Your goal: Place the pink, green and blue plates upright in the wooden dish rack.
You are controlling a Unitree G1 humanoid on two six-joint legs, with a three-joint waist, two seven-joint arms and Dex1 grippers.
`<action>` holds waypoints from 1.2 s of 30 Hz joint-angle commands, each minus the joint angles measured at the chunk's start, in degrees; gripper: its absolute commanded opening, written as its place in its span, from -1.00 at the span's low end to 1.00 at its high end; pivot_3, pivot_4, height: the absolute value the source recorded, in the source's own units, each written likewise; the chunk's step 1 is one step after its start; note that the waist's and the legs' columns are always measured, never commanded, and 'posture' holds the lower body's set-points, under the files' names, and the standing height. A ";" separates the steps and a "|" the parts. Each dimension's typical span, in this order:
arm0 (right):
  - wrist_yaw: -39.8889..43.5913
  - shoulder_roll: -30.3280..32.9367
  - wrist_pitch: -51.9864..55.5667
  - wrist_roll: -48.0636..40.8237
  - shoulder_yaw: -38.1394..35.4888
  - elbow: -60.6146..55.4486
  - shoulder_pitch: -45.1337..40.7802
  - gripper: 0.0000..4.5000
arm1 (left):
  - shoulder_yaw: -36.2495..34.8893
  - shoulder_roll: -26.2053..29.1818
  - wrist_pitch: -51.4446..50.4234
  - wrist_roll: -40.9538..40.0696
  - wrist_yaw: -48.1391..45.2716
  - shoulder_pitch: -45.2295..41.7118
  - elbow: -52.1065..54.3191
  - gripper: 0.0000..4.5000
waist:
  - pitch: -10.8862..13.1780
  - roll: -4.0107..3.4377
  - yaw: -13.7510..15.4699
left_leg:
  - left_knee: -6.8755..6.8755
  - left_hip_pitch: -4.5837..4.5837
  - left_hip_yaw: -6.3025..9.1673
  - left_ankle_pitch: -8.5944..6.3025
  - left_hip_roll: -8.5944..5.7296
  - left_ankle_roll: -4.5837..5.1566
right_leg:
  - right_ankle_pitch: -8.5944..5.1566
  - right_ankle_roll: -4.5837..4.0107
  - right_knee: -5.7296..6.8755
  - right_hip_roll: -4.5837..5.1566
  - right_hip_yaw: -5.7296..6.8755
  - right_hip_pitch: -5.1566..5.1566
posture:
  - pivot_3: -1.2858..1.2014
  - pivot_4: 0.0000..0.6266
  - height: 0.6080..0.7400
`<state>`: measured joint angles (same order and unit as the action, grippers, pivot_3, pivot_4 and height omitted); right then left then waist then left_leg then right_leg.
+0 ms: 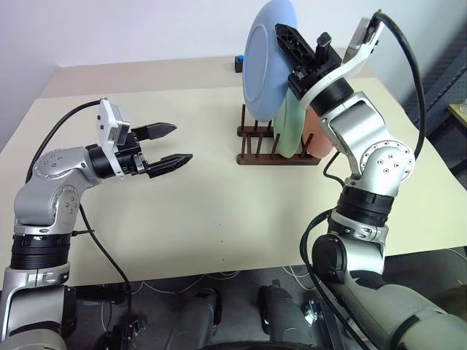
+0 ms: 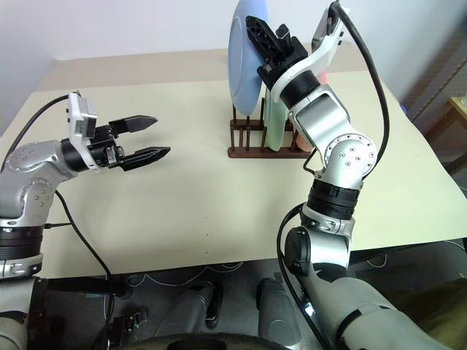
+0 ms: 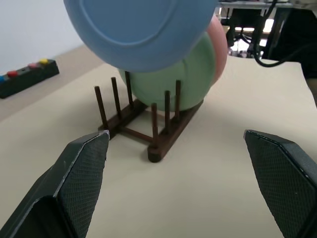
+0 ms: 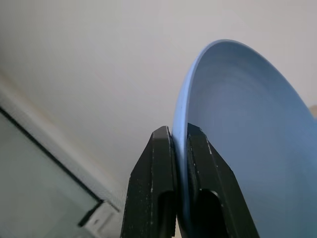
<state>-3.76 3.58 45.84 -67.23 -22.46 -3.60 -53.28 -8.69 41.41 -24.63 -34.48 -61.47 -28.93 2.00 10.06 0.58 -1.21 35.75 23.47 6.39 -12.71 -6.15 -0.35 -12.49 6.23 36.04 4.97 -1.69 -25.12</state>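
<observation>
The pink plate [image 1: 315, 125] is largely hidden behind the green plate [image 1: 290, 127] and the right arm; only a salmon edge is seen. The green plate's upper part is covered by the blue plate [image 1: 267, 60] in the head views. In the left wrist view the blue plate is cut off by the frame edge, and a black box with coloured buttons [image 3: 27, 77] is seen partly at the table's far side. The rack's pegs behind the plates cannot be made out.

The blue plate is held on edge, clamped at its rim between the closed fingers of the right gripper [image 4: 179, 148], above the wooden dish rack [image 1: 266, 146] and in front of the green plate. Whether its lower edge touches the rack cannot be told.

The green and pink plates stand upright in the rack, side by side.

The left gripper [image 1: 169, 144] is seen with jaws spread wide and empty, well apart from the rack, over the bare table [image 1: 219, 219], pointed toward the rack.
</observation>
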 commanded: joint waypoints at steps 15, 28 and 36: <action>-3.13 -0.81 -2.86 -2.76 0.77 -0.85 -0.88 -1.00 | -1.76 -1.82 1.33 -0.99 1.40 -1.09 2.23 0.98 | 0.00 -0.01 0.02 | 0.00 0.00 0.01 0.00 0.01 0.00 | 0.00 0.00 0.00 -0.01 0.00 -0.01 | 0.03 -0.52 1.00; -6.34 -0.78 -3.37 -3.56 3.00 -1.63 1.49 -1.00 | -2.41 -3.13 1.49 -1.39 2.82 -2.17 2.09 0.98 | 0.00 -0.01 -0.06 | -0.01 0.00 0.01 0.00 0.02 0.00 | 0.00 0.00 0.00 -0.01 0.00 -0.01 | 0.03 -0.52 1.00; -4.60 -0.64 -4.02 -0.91 5.17 -1.31 4.68 -1.00 | -2.23 -3.06 1.90 -0.98 3.05 -2.38 1.81 0.98 | 0.00 -0.01 0.00 | -0.01 0.00 0.00 0.00 0.01 0.00 | 0.00 0.00 0.00 -0.03 0.00 0.00 | 0.03 -0.52 1.00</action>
<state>-9.66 2.89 42.89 -68.58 -18.02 -2.27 -48.67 -9.58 38.07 -24.13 -35.20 -58.50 -29.81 2.64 10.06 0.57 -1.21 35.74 23.47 6.39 -12.71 -6.14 -0.35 -12.49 6.23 36.04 4.93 -1.69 -25.13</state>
